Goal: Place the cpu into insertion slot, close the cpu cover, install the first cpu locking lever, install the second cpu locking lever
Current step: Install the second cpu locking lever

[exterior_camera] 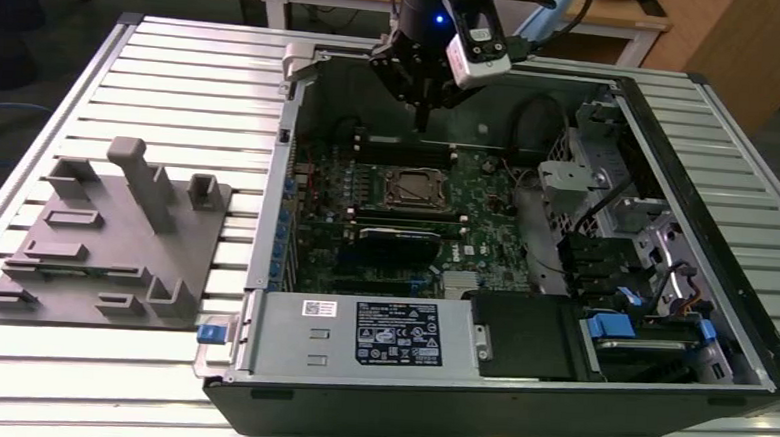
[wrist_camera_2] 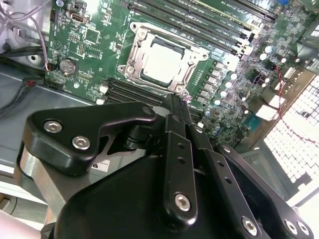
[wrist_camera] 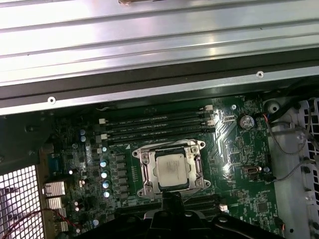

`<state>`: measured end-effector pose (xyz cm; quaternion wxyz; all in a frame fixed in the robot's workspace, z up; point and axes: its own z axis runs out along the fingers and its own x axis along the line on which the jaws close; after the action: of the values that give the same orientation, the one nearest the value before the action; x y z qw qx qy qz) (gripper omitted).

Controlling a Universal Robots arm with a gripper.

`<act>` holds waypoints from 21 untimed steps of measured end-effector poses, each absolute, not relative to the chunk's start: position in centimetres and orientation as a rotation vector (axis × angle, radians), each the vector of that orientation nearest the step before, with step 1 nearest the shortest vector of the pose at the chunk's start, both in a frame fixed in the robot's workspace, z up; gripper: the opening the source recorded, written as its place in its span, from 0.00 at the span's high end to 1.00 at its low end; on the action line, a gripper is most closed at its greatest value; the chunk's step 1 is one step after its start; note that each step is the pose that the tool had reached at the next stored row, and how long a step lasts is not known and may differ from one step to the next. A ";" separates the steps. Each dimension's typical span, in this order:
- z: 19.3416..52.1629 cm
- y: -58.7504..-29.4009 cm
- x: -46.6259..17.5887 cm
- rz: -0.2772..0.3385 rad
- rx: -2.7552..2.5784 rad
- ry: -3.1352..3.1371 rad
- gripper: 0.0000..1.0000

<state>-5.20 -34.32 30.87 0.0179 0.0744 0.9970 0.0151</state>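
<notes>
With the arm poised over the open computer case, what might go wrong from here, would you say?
The pincer hangs above the cpu, which sits under the cpu cover; a misaligned descent could scrape the chip or frame. The memory slots lie close beside the socket and could be struck. The case wall stands near the arm.

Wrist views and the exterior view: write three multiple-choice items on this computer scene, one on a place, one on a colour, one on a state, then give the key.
1. Where is the chip?
A. On the grey fixture outside the case
B. In the socket on the green board
C. Held by the gripper

2. What colour is the chip's top?
A. Silvery grey
B. Red
C. Blue

3. How does the cover lie?
A. Standing upright
B. Taken off the board
C. Flat around the chip

Key: 1 B, both wrist views show the chip sitting in the socket. 2 A, its top shows pale metal. 3 C, the frame lies flat with the chip showing through its window, while the gripper hangs above the board.
</notes>
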 end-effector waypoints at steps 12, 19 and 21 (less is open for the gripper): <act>30.7 -34.7 -5.2 0.047 0.231 3.097 0.90; 30.6 -35.4 -5.2 0.047 0.231 3.097 0.90; 30.6 -35.6 -5.2 0.047 0.231 3.097 0.90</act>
<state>-5.21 -35.64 30.57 0.0179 0.0744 0.9970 0.0151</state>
